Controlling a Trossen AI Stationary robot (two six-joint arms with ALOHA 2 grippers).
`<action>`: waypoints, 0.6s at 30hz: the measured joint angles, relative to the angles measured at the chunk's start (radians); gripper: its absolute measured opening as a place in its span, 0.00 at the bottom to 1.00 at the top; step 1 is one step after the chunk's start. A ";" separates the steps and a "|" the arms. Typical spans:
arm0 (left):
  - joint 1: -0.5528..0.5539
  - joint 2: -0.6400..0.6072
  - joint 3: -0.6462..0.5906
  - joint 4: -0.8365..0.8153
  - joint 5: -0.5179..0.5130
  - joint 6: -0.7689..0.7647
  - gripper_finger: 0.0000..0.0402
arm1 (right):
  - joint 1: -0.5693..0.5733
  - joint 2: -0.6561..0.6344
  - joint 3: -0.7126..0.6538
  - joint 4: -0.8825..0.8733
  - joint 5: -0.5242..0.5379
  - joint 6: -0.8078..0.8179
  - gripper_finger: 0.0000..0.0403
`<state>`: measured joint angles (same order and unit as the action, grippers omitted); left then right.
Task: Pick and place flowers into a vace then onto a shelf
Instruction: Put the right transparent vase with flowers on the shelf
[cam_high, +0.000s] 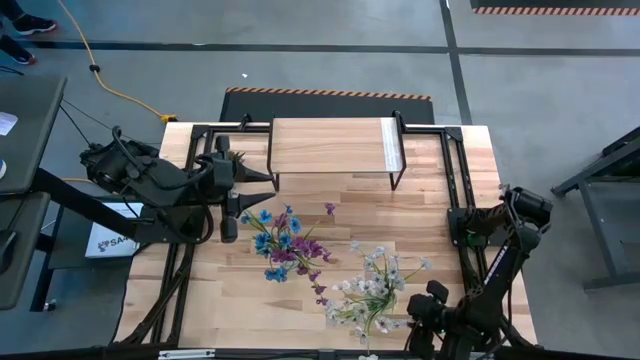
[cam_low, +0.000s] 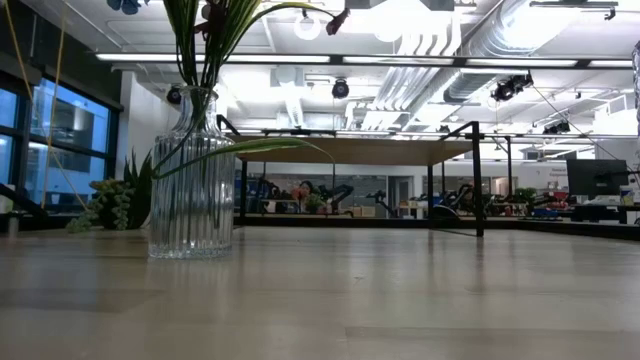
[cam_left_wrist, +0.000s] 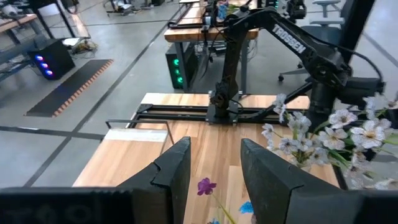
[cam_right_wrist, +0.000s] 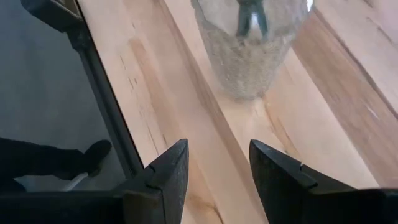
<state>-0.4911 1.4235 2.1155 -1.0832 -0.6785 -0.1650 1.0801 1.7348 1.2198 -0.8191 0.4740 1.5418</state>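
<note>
The table (cam_high: 420, 200) is the biggest thing, and the shelf (cam_high: 330, 145) stands at its far edge, ahead of the left claw (cam_high: 229, 212) and off to one side. That claw hovers with its jaws spread and nothing between them. Just past its fingertips stands a bunch of blue and purple flowers (cam_high: 285, 243). The right claw (cam_right_wrist: 214, 171) sits low at the table's near edge, jaws also spread and empty, facing the glass vase (cam_right_wrist: 249, 46) just in front of it, where the white flowers (cam_high: 375, 285) stand. My guess is the vase goes to the shelf next. Ribbed glass is slippery, so a shallow grip could tip it; the tall stems could also catch on the shelf's top.
</note>
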 joint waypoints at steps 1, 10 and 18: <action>0.000 0.000 0.000 0.000 0.011 0.000 0.43 | 0.000 0.000 0.000 -0.009 -0.005 0.002 0.40; 0.000 0.000 0.000 0.002 0.015 0.000 0.43 | -0.003 -0.003 0.001 -0.047 0.008 0.002 0.40; 0.000 0.000 0.000 0.003 0.014 0.000 0.43 | -0.002 -0.003 0.003 -0.047 0.048 -0.026 0.40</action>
<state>-0.4911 1.4235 2.1155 -1.0805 -0.6641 -0.1654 1.0780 1.7321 1.2228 -0.8659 0.5218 1.5159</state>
